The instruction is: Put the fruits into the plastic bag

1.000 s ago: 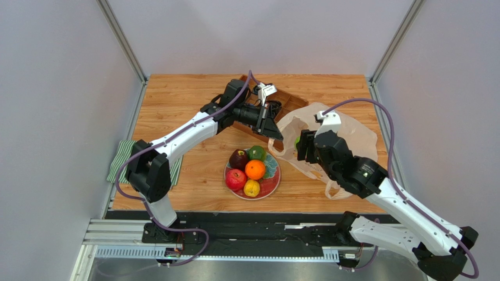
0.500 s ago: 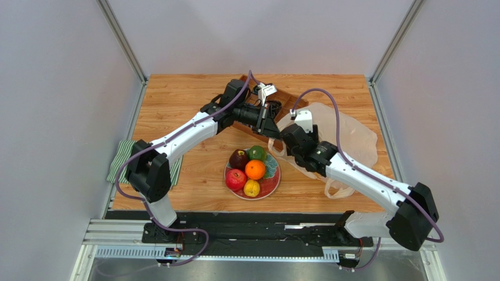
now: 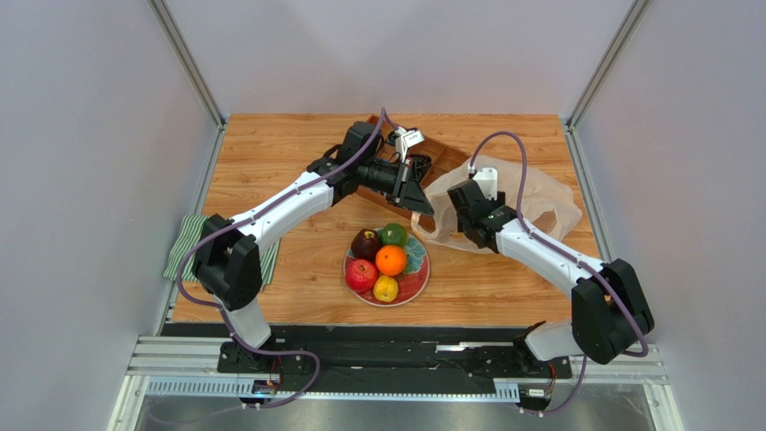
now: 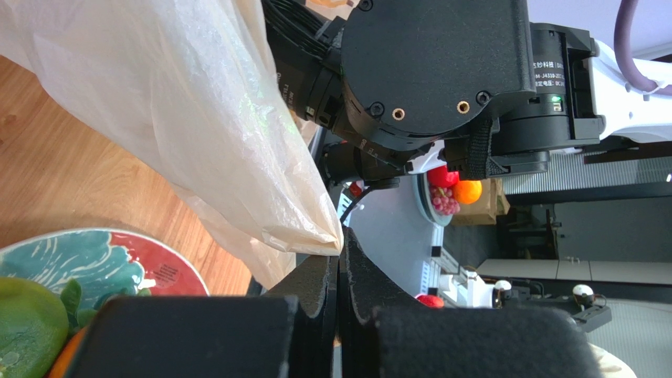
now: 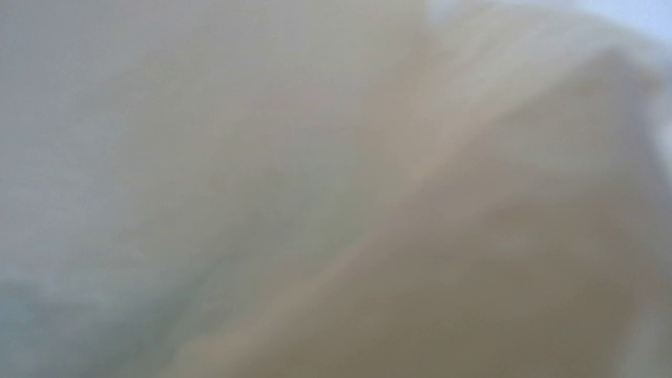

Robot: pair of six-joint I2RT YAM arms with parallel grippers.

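plastic bag mouth: crowded by right arm | fruits on plate: open from above

The right wrist view gives only a soft blur of pale film from the plastic bag; no finger, edge or fruit can be made out in it. From above, the right gripper sits at the bag's mouth with its fingertips hidden under its own black head, so how its jaws stand cannot be told. Whatever lies inside the bag is hidden by its folds. The wooden tray behind the bag shows only in part, the rest covered by the bag and the left arm. In the left wrist view, below the bag, the plate and a green fruit are cut off by the bottom edge.
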